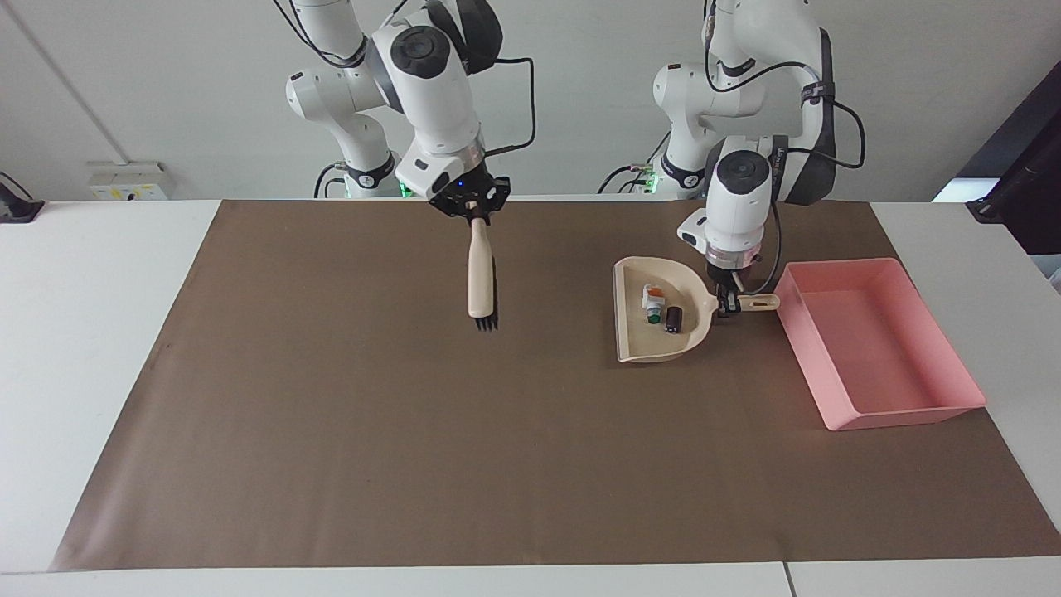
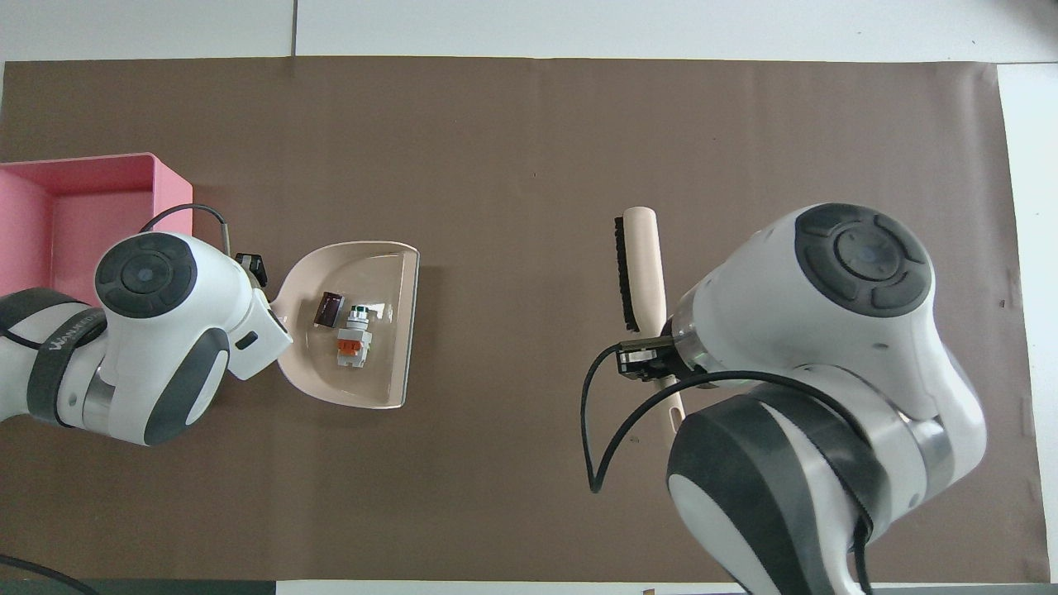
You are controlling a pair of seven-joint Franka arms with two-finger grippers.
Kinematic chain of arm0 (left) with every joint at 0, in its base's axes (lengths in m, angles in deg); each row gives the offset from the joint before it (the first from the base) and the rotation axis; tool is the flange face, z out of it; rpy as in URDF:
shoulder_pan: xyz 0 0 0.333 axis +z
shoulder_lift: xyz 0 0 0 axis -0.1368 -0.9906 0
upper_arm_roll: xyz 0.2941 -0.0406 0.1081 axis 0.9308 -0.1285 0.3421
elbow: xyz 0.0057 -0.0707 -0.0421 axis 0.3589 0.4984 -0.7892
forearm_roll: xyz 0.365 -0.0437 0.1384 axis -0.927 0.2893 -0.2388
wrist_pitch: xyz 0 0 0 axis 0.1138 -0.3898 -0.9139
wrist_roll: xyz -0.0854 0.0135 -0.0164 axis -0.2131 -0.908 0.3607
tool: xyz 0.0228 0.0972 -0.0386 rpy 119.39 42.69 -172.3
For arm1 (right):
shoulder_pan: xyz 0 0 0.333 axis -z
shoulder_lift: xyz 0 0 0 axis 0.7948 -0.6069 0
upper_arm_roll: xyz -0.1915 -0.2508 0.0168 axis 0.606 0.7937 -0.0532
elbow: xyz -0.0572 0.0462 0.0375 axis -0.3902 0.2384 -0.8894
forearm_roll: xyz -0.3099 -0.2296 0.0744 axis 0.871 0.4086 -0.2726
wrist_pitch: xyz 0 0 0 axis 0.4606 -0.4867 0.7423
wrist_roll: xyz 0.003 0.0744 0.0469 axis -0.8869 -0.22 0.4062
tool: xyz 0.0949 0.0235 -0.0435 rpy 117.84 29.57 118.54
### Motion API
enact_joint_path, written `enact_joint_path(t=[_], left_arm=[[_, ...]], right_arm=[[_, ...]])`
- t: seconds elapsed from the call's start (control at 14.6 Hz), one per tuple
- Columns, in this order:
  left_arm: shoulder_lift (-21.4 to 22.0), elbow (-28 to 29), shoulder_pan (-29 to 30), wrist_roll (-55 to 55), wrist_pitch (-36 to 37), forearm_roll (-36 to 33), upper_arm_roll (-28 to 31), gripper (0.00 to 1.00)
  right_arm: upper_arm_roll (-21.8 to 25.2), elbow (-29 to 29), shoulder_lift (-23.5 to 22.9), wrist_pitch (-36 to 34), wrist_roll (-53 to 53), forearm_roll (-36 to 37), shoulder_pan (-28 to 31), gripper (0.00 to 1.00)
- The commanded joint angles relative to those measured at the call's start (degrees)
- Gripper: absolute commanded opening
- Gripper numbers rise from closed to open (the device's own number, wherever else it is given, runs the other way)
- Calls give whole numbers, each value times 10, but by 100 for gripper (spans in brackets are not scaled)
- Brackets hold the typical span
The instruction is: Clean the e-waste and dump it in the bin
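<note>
Both e-waste pieces lie in the beige dustpan (image 1: 659, 319) (image 2: 364, 330): a white one with green and orange marks (image 1: 654, 302) (image 2: 354, 337) and a dark one (image 1: 674, 319) (image 2: 329, 309). My left gripper (image 1: 729, 303) is shut on the dustpan's handle (image 1: 758, 303), and the pan is lifted off the mat beside the pink bin (image 1: 874, 340) (image 2: 74, 215). My right gripper (image 1: 474, 214) is shut on a beige brush (image 1: 480, 278) (image 2: 640, 264) and holds it hanging, bristles down, above the mat's middle. The bin holds nothing.
A brown mat (image 1: 414, 414) (image 2: 661, 124) covers most of the white table. The bin stands at the left arm's end of the mat, partly over its edge. A black object (image 1: 16, 207) sits at the table's corner near the right arm's base.
</note>
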Motion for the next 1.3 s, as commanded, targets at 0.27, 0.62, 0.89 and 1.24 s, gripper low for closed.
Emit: enact_joint_path(t=[0.27,0.62,0.89,1.24], left_arm=[[25,-102,111,-97,80,23,2,0],[-14,-180,239,-203,87,23,2,0],[-54,-217,325,-314,41,15,2,0],[-93,-246,354,-322,-12,-93,10,0]], right_arm=[[-10,98,7,44,180,120,198,0],[-10,188,0,195,289,124,302,0],[-9,226,-6,262,301,124,332,0],[-9,258,0,284,320,124,350,0]])
